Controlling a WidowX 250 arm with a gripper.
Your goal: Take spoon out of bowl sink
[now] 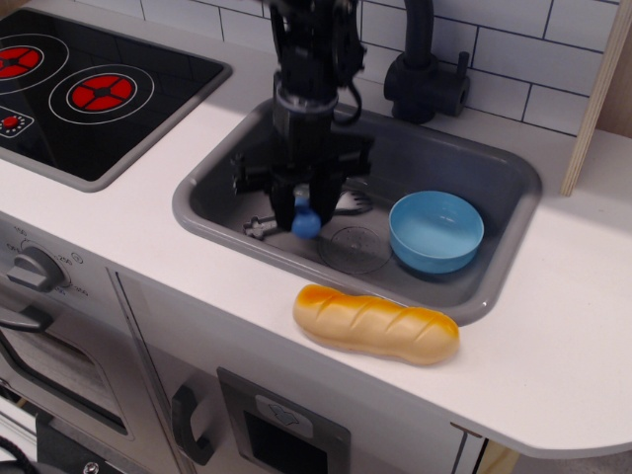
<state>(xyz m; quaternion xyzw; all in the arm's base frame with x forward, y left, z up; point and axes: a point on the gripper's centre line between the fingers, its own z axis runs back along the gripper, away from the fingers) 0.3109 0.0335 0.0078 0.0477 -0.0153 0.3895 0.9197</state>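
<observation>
My gripper (303,214) is low in the left part of the grey sink (222,170), shut on the spoon (305,224). Only the spoon's blue handle end shows between the fingers; its head is hidden. The sky-blue bowl (435,231) stands empty in the right part of the sink, well to the right of the gripper. A grey fork (351,202) lies on the sink floor, partly hidden behind the gripper.
A toy bread loaf (376,323) lies on the white counter in front of the sink. A black tap (423,65) stands behind the sink. A black hob (89,94) with red rings is at the left. A wooden post (598,94) rises at the right.
</observation>
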